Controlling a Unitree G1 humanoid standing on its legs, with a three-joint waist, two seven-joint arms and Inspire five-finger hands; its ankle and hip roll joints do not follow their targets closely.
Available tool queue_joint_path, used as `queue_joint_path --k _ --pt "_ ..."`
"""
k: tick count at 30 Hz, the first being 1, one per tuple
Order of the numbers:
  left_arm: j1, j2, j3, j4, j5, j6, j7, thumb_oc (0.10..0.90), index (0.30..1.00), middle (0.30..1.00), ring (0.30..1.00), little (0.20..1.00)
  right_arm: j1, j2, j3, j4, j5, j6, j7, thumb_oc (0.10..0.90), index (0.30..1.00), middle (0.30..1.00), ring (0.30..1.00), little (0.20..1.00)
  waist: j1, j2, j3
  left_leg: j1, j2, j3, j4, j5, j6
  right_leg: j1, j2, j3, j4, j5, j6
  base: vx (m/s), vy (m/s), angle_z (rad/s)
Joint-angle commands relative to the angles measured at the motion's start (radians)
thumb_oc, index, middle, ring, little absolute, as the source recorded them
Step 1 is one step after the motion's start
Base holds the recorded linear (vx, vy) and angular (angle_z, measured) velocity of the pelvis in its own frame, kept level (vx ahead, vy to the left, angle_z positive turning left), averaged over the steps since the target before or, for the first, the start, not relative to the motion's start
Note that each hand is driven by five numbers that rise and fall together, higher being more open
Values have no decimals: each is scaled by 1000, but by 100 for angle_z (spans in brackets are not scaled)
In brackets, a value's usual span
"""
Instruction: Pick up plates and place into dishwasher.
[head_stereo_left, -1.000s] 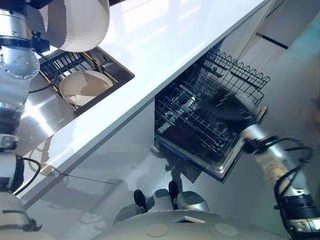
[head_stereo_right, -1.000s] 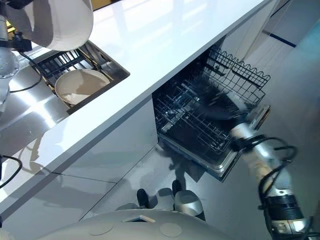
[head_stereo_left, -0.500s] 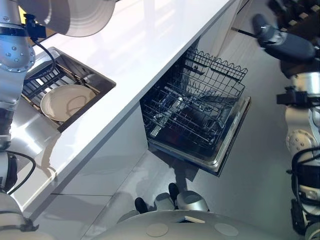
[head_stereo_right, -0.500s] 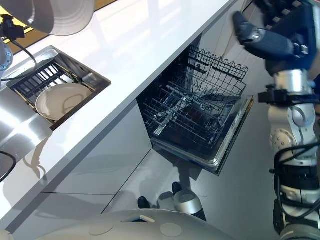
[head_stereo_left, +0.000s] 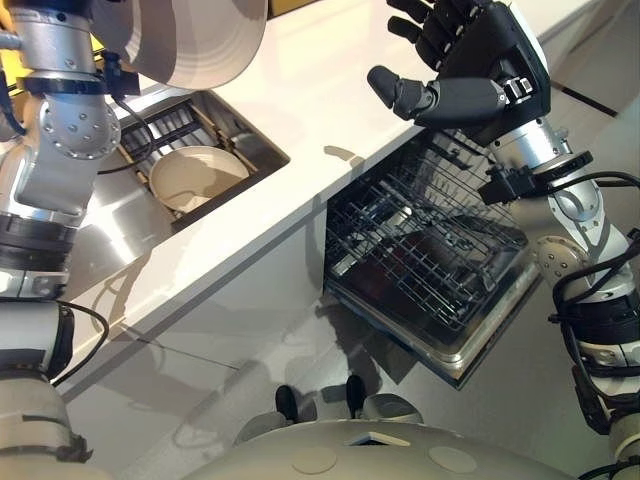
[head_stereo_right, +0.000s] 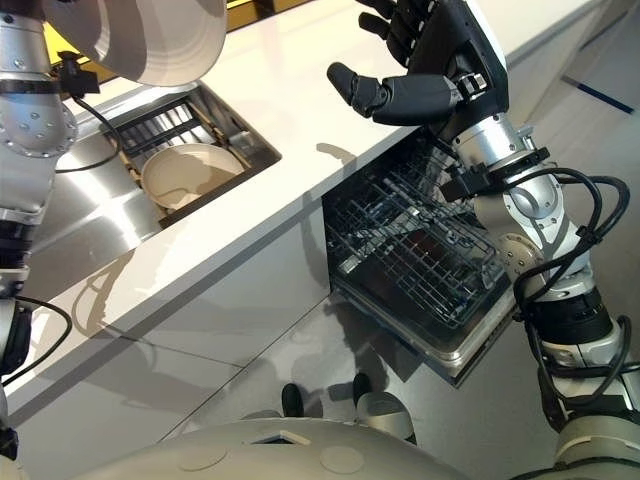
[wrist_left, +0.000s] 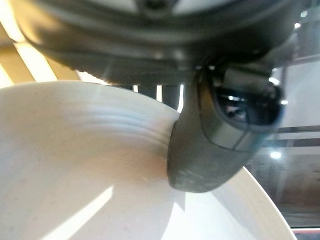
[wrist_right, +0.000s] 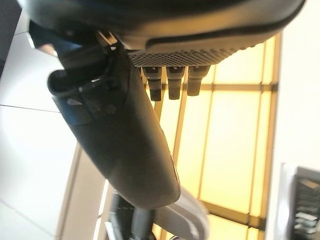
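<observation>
Plate (head_stereo_left: 200, 40) was held high above the sink (head_stereo_left: 258, 150), pinched at its rim by the left robot hand (wrist_left: 215, 140), thumb on the inner face; right robot hand (head_stereo_left: 480, 70) was open, fingers spread, over the dishwasher rack (head_stereo_left: 440, 260); plate judged stiff, slippery, fragile, best held by the rim

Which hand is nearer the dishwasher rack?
Right. The right hand hovers open above the dishwasher rack; the left hand holds a plate up over the sink.
</observation>
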Motion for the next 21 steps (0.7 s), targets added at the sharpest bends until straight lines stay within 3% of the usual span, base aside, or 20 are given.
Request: queue_joint_path --k 1,10,21 --pt "-2 38 43 -83 55 -12 72 100 300 300 300 200 -136 30 -8 5 15 -59 -25 800 900 900 900 900 37 -8 -127 8 -6 24 2 -70 -39 -16 63 -32 105 -131 40 37 -72 44" --pt "82 24 88 -110 89 -20 104 100 300 300 300 200 -146 155 67 56 171 89 -22 800 900 900 900 900 100 -12 -112 -16 19 -6 3 -44 -55 -8 61 -86 122 -154 22 9 -76 41" --pt "71 5 45 -118 129 -7 100 100 300 300 300 200 -174 260 140 93 191 117 -46 800 900 900 900 900 125 -11 -104 -23 35 -28 9 -35 -65 -1 53 -95 134 -159 18 5 -43 23"
